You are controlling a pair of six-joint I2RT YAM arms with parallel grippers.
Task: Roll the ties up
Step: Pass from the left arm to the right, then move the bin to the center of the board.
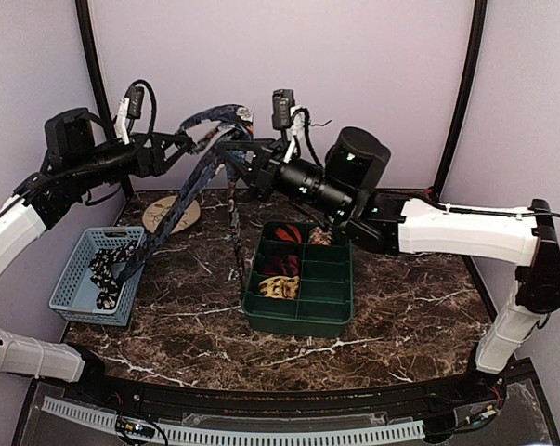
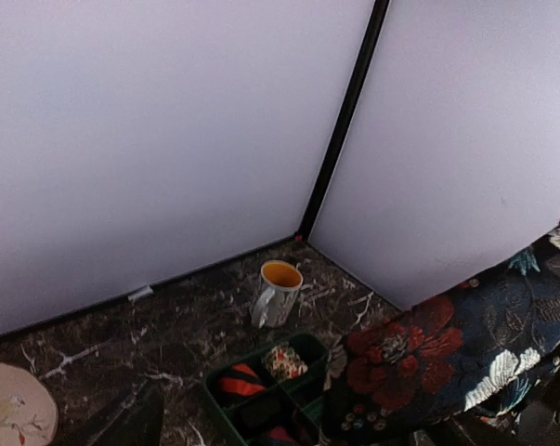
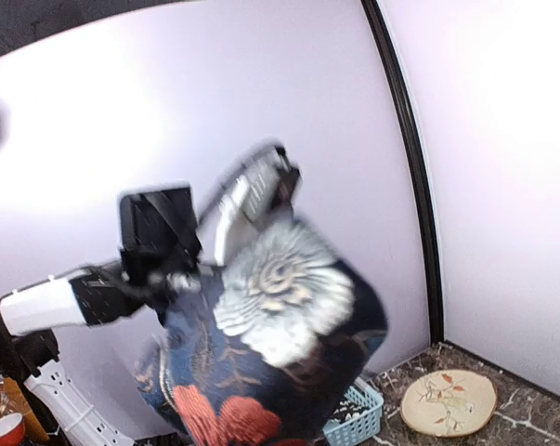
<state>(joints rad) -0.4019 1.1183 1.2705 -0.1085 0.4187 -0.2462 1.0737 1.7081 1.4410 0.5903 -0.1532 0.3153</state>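
A dark blue floral tie [image 1: 216,118] is held high above the table between both grippers. My left gripper [image 1: 188,141] is shut on it from the left. My right gripper [image 1: 233,149] is shut on it from the right. The wide end hangs down towards the blue basket [image 1: 75,283], and the thin end [image 1: 234,223] dangles at the middle. The tie shows at the lower right of the left wrist view [image 2: 447,358] and in the middle of the right wrist view [image 3: 270,362]. Rolled ties sit in the green tray [image 1: 331,311]: red-black [image 1: 281,234], yellow-cream [image 1: 278,288], tan [image 1: 319,237].
The basket holds a dark speckled tie [image 1: 108,269]. A round painted coaster [image 1: 171,214] lies at the back left. A mug [image 2: 278,293] with an orange inside stands behind the tray. Walls enclose the back and sides.
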